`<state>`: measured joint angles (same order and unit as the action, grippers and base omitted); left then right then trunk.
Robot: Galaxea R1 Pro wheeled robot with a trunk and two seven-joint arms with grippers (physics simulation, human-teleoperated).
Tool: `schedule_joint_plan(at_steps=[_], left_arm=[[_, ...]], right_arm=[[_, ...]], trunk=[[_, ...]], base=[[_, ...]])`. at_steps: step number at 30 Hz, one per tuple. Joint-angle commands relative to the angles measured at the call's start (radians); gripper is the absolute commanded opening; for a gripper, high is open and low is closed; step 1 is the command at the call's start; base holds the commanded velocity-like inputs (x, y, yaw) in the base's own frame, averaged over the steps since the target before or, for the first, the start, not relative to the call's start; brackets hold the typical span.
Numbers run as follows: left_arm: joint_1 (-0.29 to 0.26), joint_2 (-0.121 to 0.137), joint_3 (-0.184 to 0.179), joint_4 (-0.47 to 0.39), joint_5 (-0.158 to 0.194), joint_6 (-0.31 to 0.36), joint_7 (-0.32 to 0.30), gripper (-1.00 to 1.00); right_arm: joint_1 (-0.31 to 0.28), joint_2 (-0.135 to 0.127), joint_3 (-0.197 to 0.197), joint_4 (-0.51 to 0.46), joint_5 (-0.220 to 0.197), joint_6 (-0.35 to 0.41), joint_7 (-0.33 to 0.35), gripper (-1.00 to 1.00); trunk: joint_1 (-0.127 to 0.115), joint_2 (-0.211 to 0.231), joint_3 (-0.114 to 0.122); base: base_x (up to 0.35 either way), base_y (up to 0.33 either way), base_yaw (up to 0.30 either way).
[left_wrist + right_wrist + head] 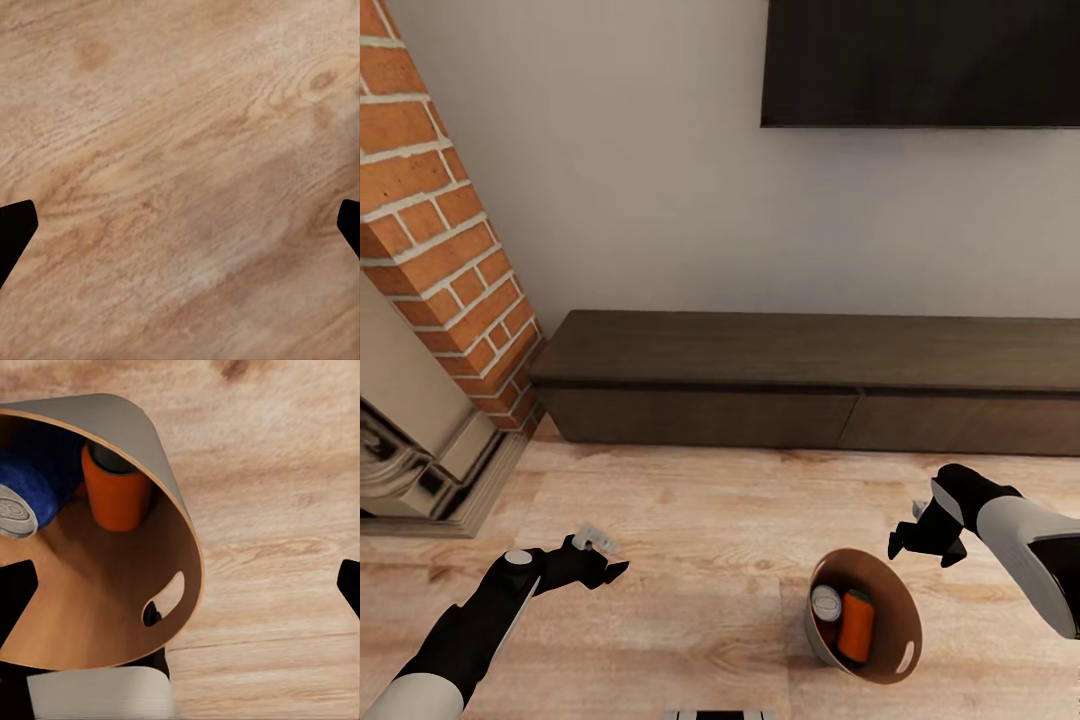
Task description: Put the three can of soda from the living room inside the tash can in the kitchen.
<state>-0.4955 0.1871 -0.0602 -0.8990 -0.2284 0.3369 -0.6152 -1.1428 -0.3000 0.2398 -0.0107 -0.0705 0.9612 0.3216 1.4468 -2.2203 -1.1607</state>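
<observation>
The trash can (903, 607), grey outside and wood-brown inside, stands on the wood floor at the lower right. Inside it I see an orange soda can (855, 626) and a silver can top (826, 603). The right wrist view looks down into the trash can (127, 424), where a dark blue can (34, 484) lies beside an orange can (116, 495). I cannot make out a third can. My right gripper (926, 540) hangs open and empty just up and right of the bin. My left gripper (603, 562) is open over bare floor, well left of the bin.
A long dark low cabinet (810, 375) runs along the wall ahead, under a black TV (920, 60). The brick fireplace (440, 230) juts out at the left. Wood floor (180, 150) lies between me and the cabinet.
</observation>
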Motion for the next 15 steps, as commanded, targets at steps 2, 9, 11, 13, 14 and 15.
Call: schedule_joint_plan(at_steps=[2, 9, 11, 13, 14, 15], left_arm=[[0.0, 0.0, 0.0, 0.001, 0.0, 0.0, 0.0, 1.0], [-0.001, 0.0, 0.006, 0.089, 0.003, -0.005, 0.001, 1.0], [-0.001, 0.0, 0.007, 0.108, 0.004, -0.007, 0.004, 1.0], [-0.001, 0.0, 0.007, 0.127, 0.002, -0.008, 0.029, 1.0], [-0.001, 0.0, 0.007, 0.134, 0.004, -0.01, 0.065, 1.0], [-0.001, 0.0, 0.006, 0.142, 0.006, -0.012, 0.124, 1.0]], right_arm=[[0.004, 0.0, 0.0, 0.0, 0.0, 0.0, 0.0, 1.0], [0.04, 0.001, 0.0, 0.0, 0.001, -0.04, -0.002, 1.0], [0.054, 0.001, 0.0, 0.0, 0.002, -0.065, -0.003, 1.0], [0.08, 0.001, 0.002, -0.001, 0.003, -0.095, -0.007, 1.0], [0.1, 0.001, 0.002, -0.001, 0.003, -0.108, -0.018, 1.0], [0.127, 0.001, 0.002, -0.001, 0.003, -0.127, -0.047, 1.0]], trunk=[[-0.008, 0.014, 0.006], [-0.035, 0.063, 0.028], [-0.042, 0.077, 0.035], [-0.05, 0.091, 0.041], [-0.054, 0.098, 0.044], [-0.058, 0.105, 0.047]], base=[[0.0, 0.0, 0.0], [0.0, 0.0, 0.0], [0.0, 0.0, 0.0], [0.0, 0.0, 0.0], [0.0, 0.0, 0.0], [0.0, 0.0, 0.0]])
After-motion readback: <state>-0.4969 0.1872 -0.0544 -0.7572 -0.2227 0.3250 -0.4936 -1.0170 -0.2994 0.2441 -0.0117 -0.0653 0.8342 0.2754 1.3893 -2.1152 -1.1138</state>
